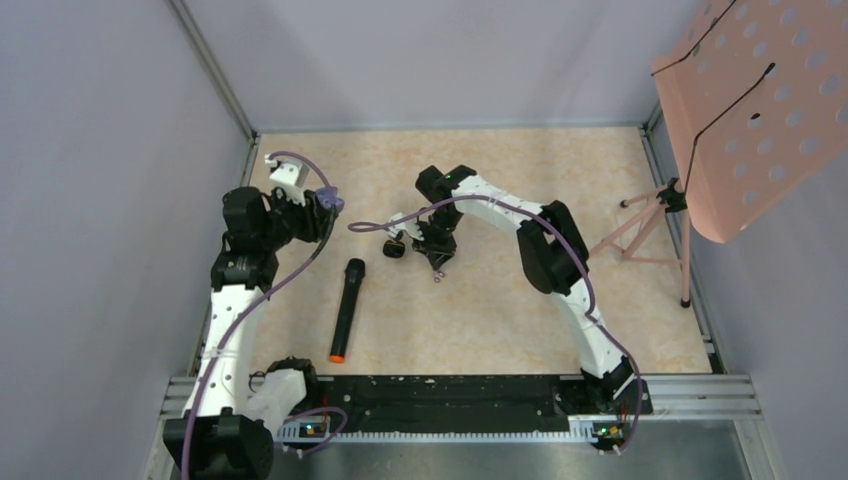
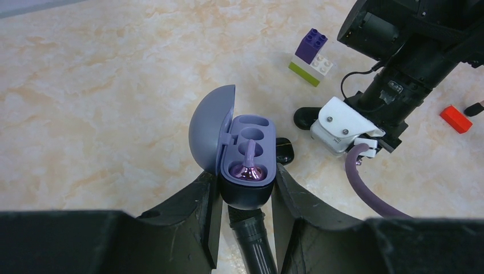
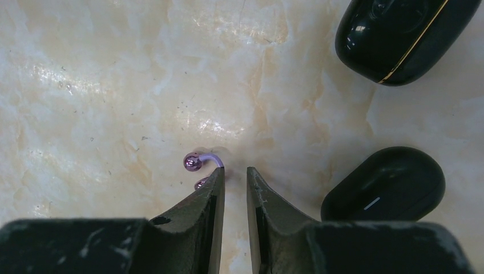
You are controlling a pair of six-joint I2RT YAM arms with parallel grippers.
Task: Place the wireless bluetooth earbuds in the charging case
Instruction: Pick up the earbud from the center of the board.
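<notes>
My left gripper [image 2: 246,184] is shut on the base of a purple charging case [image 2: 251,197], held off the table with its lid [image 2: 208,128] swung open. One purple C-curled earbud [image 2: 249,168] with a shiny end sits in the case's near slot; the far slot is bare. A second purple curled earbud [image 3: 201,160] lies on the table against the outer side of the left fingertip of my right gripper [image 3: 235,171]. That gripper points down at the table, open by a narrow gap, with nothing between its fingers. From above, the right gripper [image 1: 437,262] is mid-table and the left gripper [image 1: 325,210] to its left.
Two closed black cases [image 3: 402,34] [image 3: 385,185] lie left of my right gripper. A black microphone [image 1: 345,310] lies below the held case. A stack of toy bricks [image 2: 311,57] and a red block [image 2: 455,119] are on the table. A pink music stand [image 1: 750,100] stands at the right.
</notes>
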